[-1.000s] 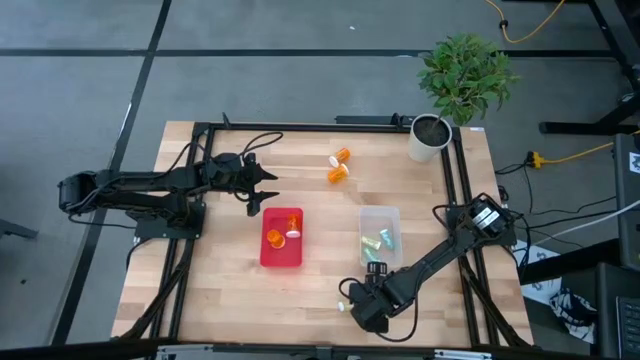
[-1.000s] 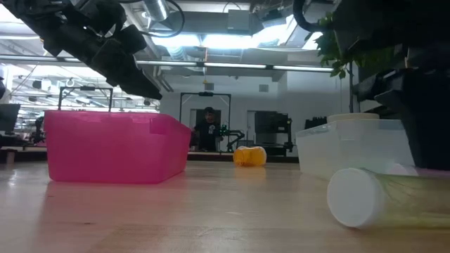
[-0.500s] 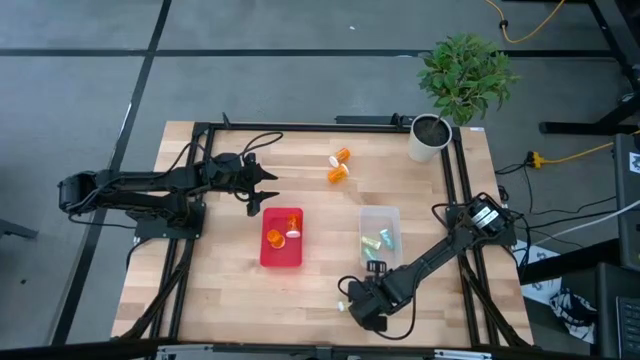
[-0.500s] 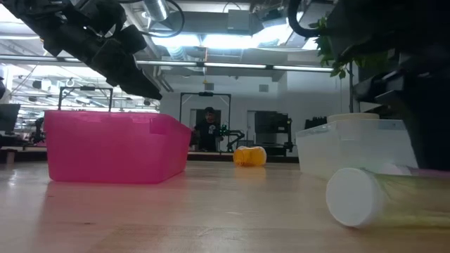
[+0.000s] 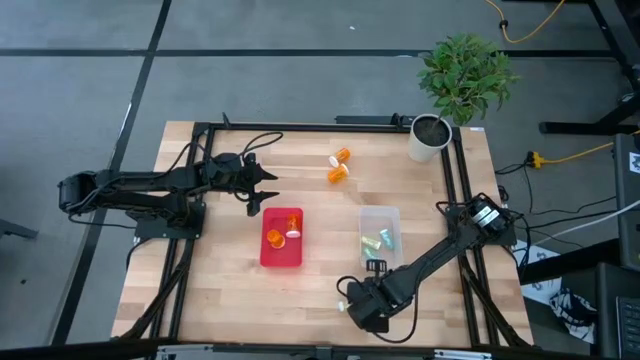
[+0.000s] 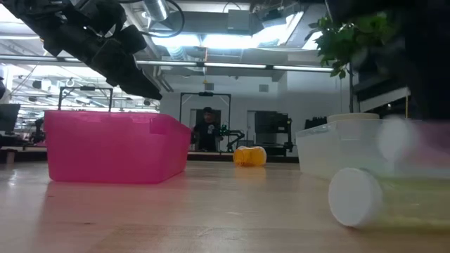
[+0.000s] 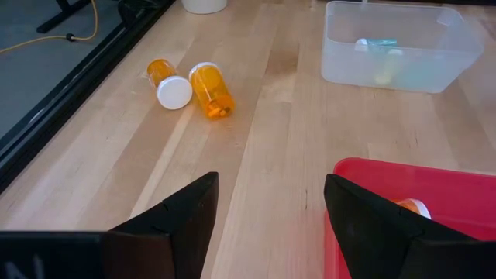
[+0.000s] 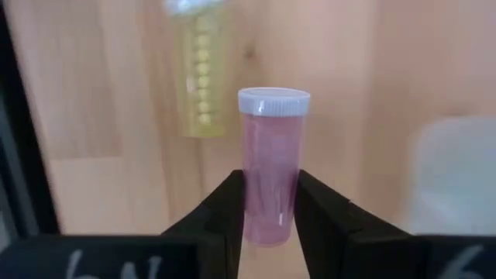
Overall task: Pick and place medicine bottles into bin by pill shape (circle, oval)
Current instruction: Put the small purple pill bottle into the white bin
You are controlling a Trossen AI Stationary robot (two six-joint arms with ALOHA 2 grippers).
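Note:
My right gripper (image 8: 270,194) is near the table's front edge (image 5: 356,302), shut on a pink medicine bottle (image 8: 270,155) with a pale cap. A yellow-green bottle (image 8: 198,77) lies on its side on the wood just beside it and shows close up in the low view (image 6: 383,200). My left gripper (image 7: 271,209) hangs open over the far left of the red bin (image 5: 282,237), touching nothing. Two orange bottles (image 5: 340,166) lie on their sides at the table's far middle. My right gripper pinches the pink bottle's body (image 8: 269,186) between its two fingers, toward the end away from the cap. The fingers come from above, pointing down, and lie across the bottle. The bottle is lifted clear of the table and lies about level, as a pink blur (image 6: 415,137) in the low view.
The red bin holds two orange bottles (image 5: 274,238). A clear bin (image 5: 380,236) to its right holds pastel bottles. A white plant pot (image 5: 430,138) stands at the far right corner. Black frame rails run along the table's edges.
My right gripper has risen from the table with the pink bottle, which now hangs clear of the wood; the yellow-green bottle has stayed where it lay.

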